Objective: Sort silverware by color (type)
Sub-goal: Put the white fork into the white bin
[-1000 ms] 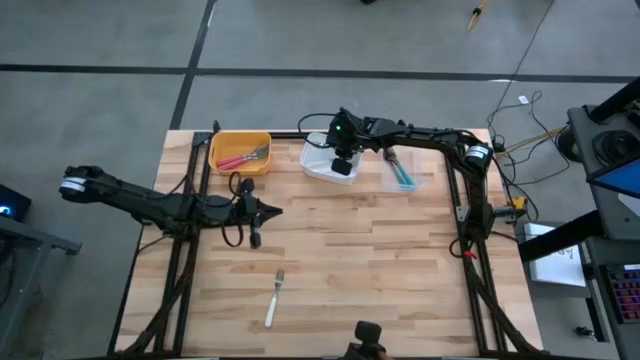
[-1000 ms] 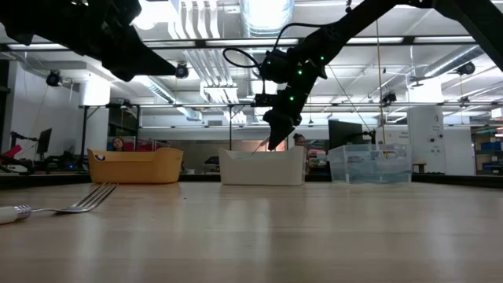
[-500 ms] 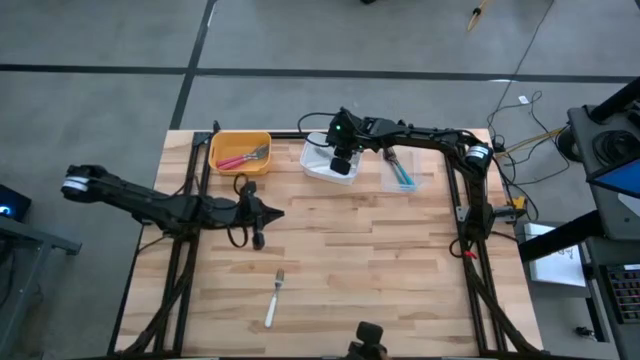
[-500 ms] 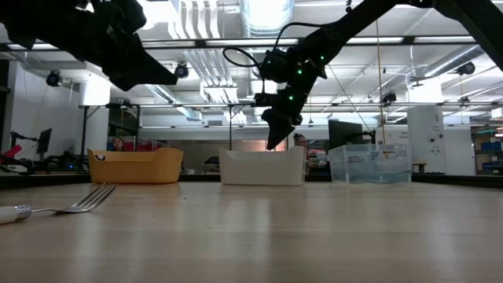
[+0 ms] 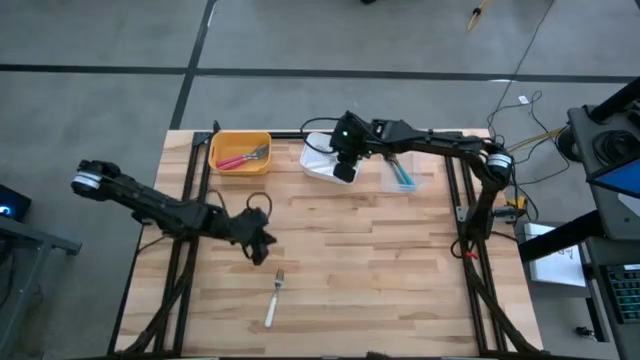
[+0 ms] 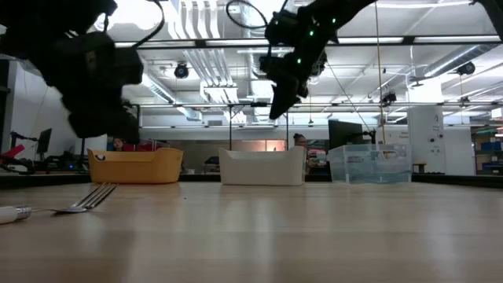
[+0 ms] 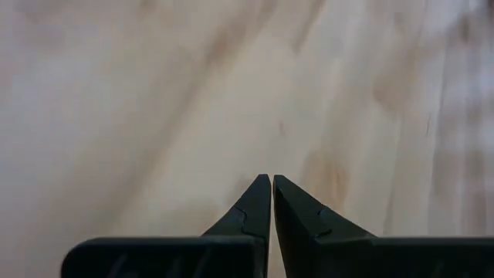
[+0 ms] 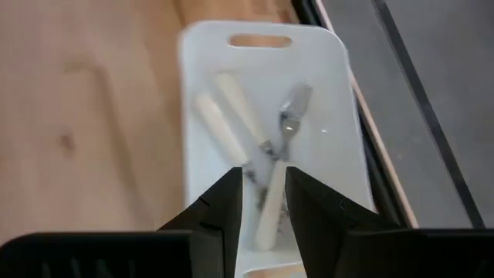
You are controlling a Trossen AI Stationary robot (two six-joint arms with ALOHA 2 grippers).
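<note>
Silverware lies sorted in part: one white-handled fork [image 5: 273,298] rests alone on the wooden table [image 5: 380,270], near its front edge. White-handled forks [image 8: 258,162] lie in the white bin [image 8: 343,139], pink-handled ones [image 5: 240,157] in the orange bin [image 5: 240,139], teal ones [image 5: 402,172] in the clear bin [image 5: 405,170]. Just above the lone fork, the left gripper [image 5: 258,252] hovers with fingers pressed together, holding nothing. Over the white bin, the right gripper [image 8: 264,193] hangs slightly parted and empty.

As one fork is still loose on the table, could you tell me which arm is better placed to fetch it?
Left. Its shut gripper hangs just beside the fork, while the right gripper is far off above the white bin.
</note>
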